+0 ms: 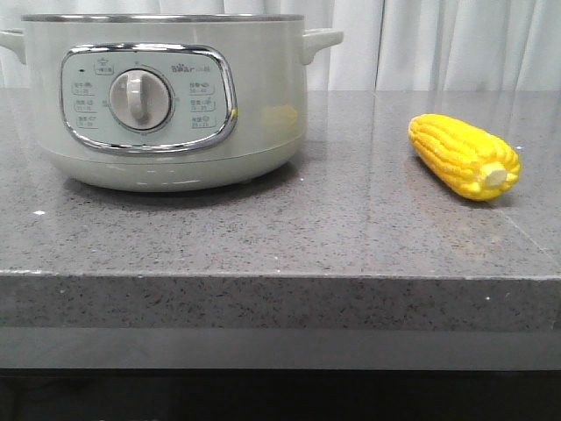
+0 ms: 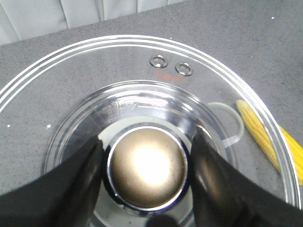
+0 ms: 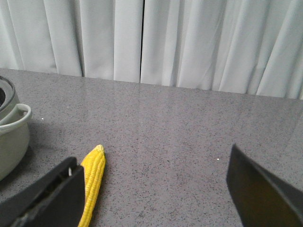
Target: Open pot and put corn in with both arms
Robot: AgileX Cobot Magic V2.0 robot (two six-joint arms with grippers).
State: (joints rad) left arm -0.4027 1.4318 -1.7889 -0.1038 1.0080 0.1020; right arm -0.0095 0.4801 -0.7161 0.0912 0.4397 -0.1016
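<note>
My left pincer (image 2: pixel 144 175) grips the glass lid's (image 2: pixel 85 85) shiny knob (image 2: pixel 147 172) and could slip; my right pincer (image 3: pixel 156 189), wide open, may nudge the corn (image 3: pixel 92 182) lying on the desk (image 3: pixel 189 132).

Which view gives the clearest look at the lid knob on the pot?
The left wrist view: the lid knob fills the lower centre, seen from above, with the left pincer fingers flanking it on both sides. The front view shows only the pot body and its steel rim, no knob. The right wrist view catches just the pot's edge and one handle.
</note>
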